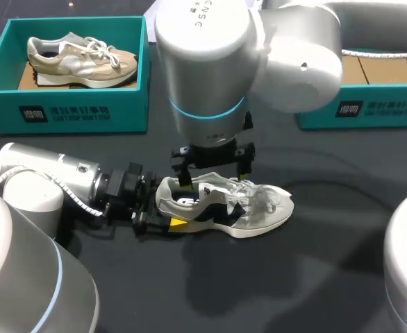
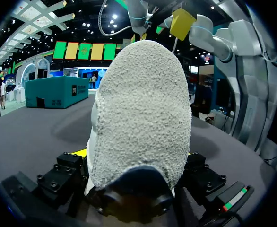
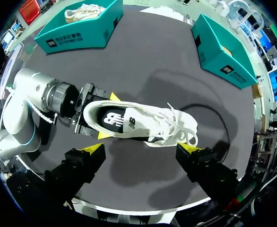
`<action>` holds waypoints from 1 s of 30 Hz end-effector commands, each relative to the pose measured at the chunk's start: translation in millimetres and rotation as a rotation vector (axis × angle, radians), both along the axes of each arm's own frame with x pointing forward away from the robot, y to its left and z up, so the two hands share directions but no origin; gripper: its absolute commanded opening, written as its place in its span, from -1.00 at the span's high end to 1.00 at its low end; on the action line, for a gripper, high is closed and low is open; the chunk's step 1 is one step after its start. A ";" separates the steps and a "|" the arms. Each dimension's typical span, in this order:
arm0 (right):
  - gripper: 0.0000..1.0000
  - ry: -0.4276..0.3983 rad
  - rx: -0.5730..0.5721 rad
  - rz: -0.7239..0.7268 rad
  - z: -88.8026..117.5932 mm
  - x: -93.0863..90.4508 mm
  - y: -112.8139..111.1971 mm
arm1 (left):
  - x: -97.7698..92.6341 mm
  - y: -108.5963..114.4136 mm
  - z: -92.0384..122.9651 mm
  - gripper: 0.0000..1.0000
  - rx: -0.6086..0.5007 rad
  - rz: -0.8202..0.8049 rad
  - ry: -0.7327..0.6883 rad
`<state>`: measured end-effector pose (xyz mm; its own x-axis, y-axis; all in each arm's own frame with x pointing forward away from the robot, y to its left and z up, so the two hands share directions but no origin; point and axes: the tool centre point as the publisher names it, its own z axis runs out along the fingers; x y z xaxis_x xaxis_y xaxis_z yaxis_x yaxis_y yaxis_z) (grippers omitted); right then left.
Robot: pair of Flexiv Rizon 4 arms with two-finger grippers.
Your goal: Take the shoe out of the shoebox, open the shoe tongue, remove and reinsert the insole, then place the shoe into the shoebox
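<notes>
White shoe heel clamped in left gripper, right gripper spread wide above, insole shown clearest from right wrist

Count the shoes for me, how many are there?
2. A tan shoe lies in the left box. A white shoe lies on the table, its heel in the left gripper. The right box is partly hidden, so another may be inside.

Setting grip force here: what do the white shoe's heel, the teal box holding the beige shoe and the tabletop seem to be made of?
Shoe heel: nappy, pebbled off-white surface, matte; likely suede or brushed fabric. Box: flat teal walls, sharp folds, brown inside; probably printed cardboard. Tabletop: dark, dull, soft shadows; perhaps cloth or a mat, unclear.
</notes>
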<state>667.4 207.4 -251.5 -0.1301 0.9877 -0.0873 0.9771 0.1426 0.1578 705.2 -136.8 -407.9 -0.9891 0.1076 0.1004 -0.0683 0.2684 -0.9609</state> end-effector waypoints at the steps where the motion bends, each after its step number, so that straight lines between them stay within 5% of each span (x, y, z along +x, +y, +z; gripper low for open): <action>1: -1.00 0.028 -0.048 -0.037 -17.6 9.9 11.0 | -1.4 -0.6 -0.4 1.00 0.003 0.001 0.000; 30: -1.00 -0.011 -0.199 -0.159 -58.7 25.4 11.6 | -1.4 -0.6 -0.4 1.00 0.003 0.001 0.000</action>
<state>698.9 207.5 -302.4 -0.0341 0.9697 -0.2420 0.9890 0.0675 0.1313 705.1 -136.8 -407.9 -0.9891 0.1077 0.1005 -0.0683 0.2684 -0.9609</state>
